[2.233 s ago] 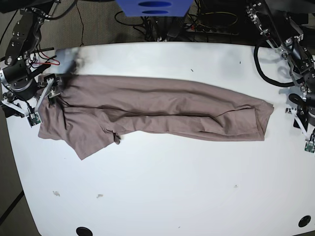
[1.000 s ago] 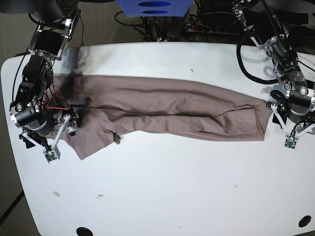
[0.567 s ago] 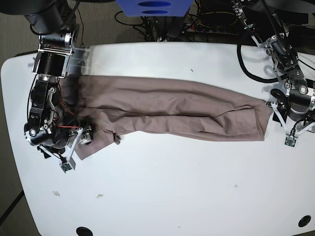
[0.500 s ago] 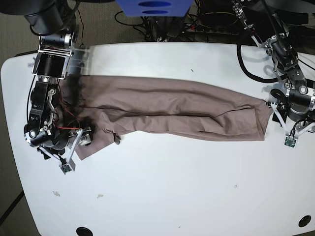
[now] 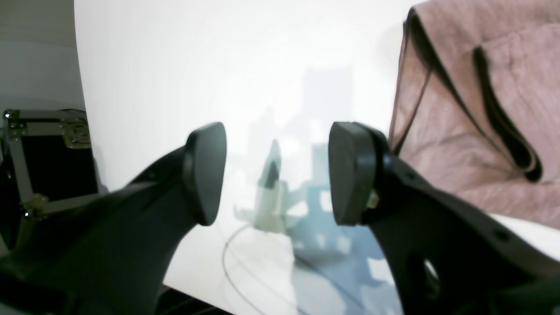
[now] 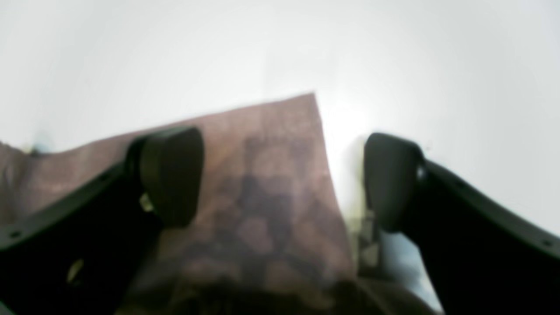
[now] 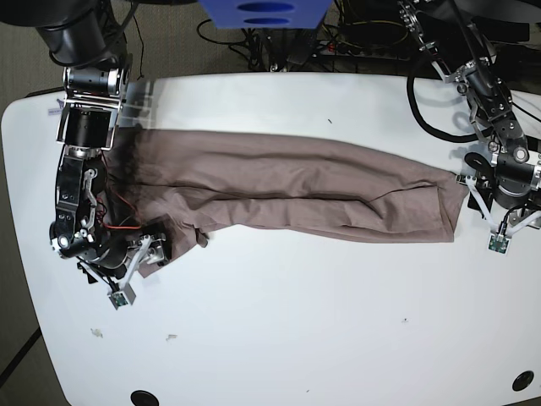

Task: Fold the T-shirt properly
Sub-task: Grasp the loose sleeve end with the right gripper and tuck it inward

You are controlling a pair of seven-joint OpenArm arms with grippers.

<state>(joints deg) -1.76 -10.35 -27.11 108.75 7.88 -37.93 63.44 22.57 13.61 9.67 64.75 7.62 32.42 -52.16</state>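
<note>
one T-shirt [image 7: 296,190], one table [image 7: 296,330], two end effectors, both agape

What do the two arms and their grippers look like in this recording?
Both arms are black and silver metal with exposed black cables; the right arm also carries thin red wires. Each gripper, left and right, has two black curved fingers with rounded pads, and pale finger parts with small green boards in the base view.
</note>
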